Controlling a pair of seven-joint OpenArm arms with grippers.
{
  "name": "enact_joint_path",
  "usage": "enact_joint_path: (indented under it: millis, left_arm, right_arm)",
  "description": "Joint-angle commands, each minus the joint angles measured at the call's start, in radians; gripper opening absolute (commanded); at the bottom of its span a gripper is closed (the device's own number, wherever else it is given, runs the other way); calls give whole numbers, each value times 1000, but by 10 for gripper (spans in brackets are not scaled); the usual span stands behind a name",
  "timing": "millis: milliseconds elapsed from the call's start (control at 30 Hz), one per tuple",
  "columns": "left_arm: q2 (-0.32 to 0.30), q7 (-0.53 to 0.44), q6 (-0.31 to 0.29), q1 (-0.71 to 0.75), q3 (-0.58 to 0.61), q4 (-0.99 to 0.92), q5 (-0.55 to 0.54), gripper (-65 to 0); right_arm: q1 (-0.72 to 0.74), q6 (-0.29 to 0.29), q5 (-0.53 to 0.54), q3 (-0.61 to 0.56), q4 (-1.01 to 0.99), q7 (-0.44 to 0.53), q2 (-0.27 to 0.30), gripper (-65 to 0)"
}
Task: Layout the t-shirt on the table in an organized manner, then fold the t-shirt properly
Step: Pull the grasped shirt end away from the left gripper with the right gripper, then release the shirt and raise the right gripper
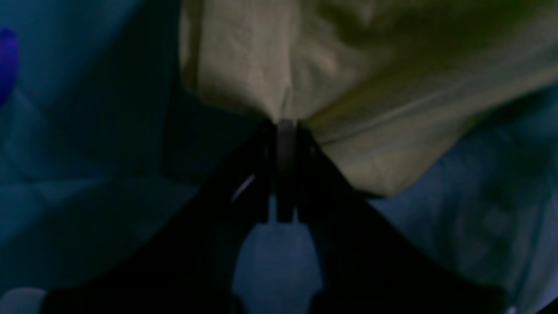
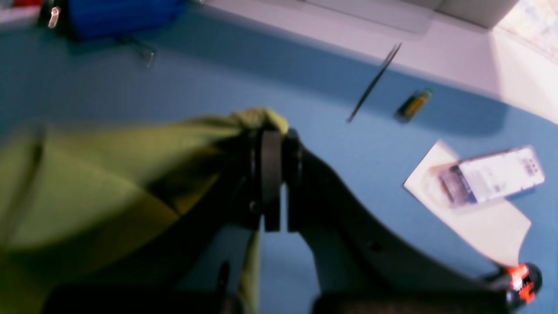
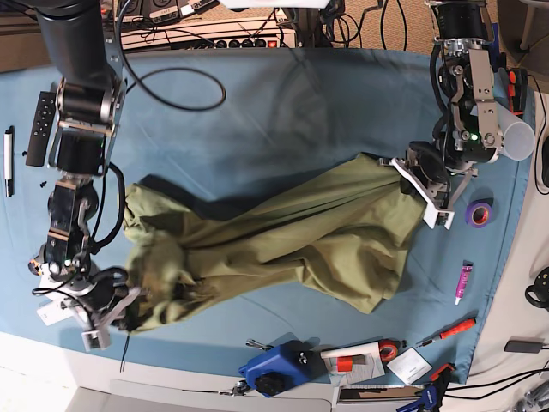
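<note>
The olive-green t-shirt lies crumpled and stretched in a diagonal band across the light-blue table. At the shirt's upper right end my left gripper is shut on a bunched edge of it. In the left wrist view the fabric fans out from the closed left gripper. My right gripper is shut on the shirt's lower left end near the table's front edge. The right wrist view shows green cloth pinched in that right gripper.
A purple tape roll, a white cup and a purple tube sit at the right edge. A remote and pen lie at the left. A blue tool and a screwdriver lie in front. Tweezers and a packaged card lie beside the right gripper.
</note>
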Motion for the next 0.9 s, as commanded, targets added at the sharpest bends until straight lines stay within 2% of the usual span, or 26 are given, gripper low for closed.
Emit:
enact_joint_path:
  millis: [0,100,300,400,467,500,567,667,733,867]
  left_arm:
    - [-8,-9,0,-4,-3,19,5,-650]
    - [-8,-9,-2,7,-3,19,1,-650]
    - [-8,-9,-8,8,-3,19,2,-650]
    - [-8,-10,-8,8,-3,19,1,-650]
    - [-8,-10,-8,8,-3,19,1,-650]
    - [-8,-11,-8,8,-3,19,1,-650]
    - [-8,-17,-8,8,-3,19,1,-650]
    - [-8,-19,-8,8,-3,19,1,-650]
    - [-8,-26,-8,8,-3,19,0,-650]
    - [-8,-26,-8,8,-3,19,1,-650]
  right_arm:
    - [63,-18,-16,11,-27,76,11,-650]
    - [127,-22,-74,13,-158,172,11,-650]
    - [164,-10,-74,13,-190,193,11,-645]
    - [179,33,-71,13,-190,191,20,-461]
    - [195,31,-71,14,-190,188,23,-423]
    - [204,32,-71,14,-188,174,27,-423]
    - [219,31,-40,14,-159,75,38,-424]
    - [221,30,89,14,-42,-58,74,-424]
    - [221,31,137,24,61,-100,103,-424]
    - [222,19,138,81,213,-168,155,-424]
